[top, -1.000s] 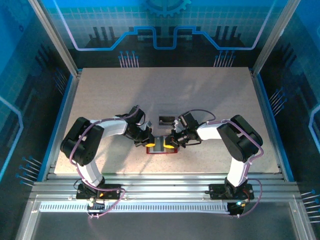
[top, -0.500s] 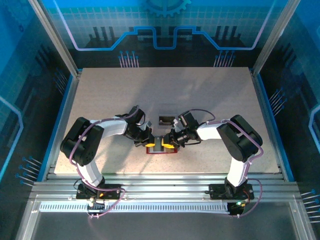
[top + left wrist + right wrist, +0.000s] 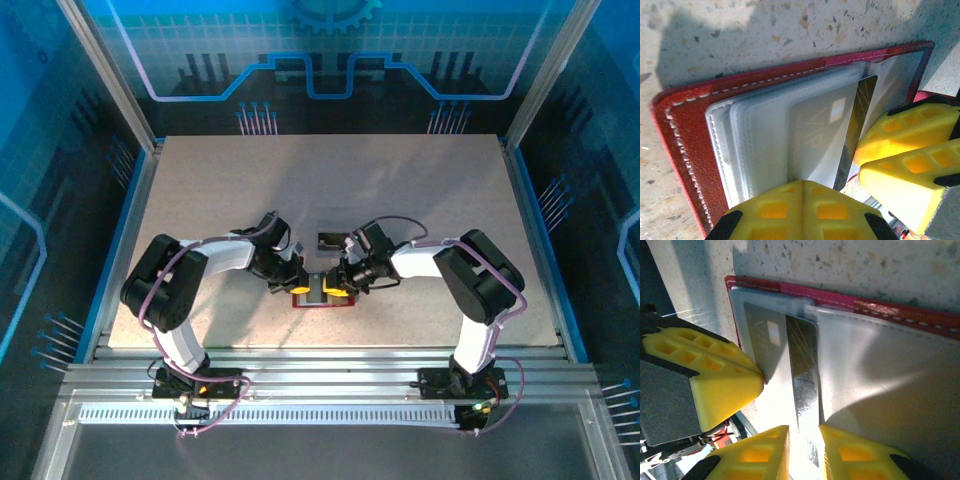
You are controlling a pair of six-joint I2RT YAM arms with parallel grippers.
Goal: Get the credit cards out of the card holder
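so far no card is out: the card holder [image 3: 322, 291], frame centre, lies open with the credit cards [image 3: 820, 135] sleeved; left gripper [image 3: 802, 184] pressed together on it, right gripper [image 3: 804, 435] slightly parted over the dark card [image 3: 802, 365].

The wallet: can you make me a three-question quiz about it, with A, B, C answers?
1. Where is the wallet? A: in a box. B: on the table between the left gripper and right gripper. C: up in the air.
2. What colour is its cover? A: blue. B: green. C: red.
3. Is it A: open, B: folded shut, C: torn in half?
Answers: B, the top view shows it lying flat between them; C, red leather frames the sleeves; A, its sleeves and cards show.
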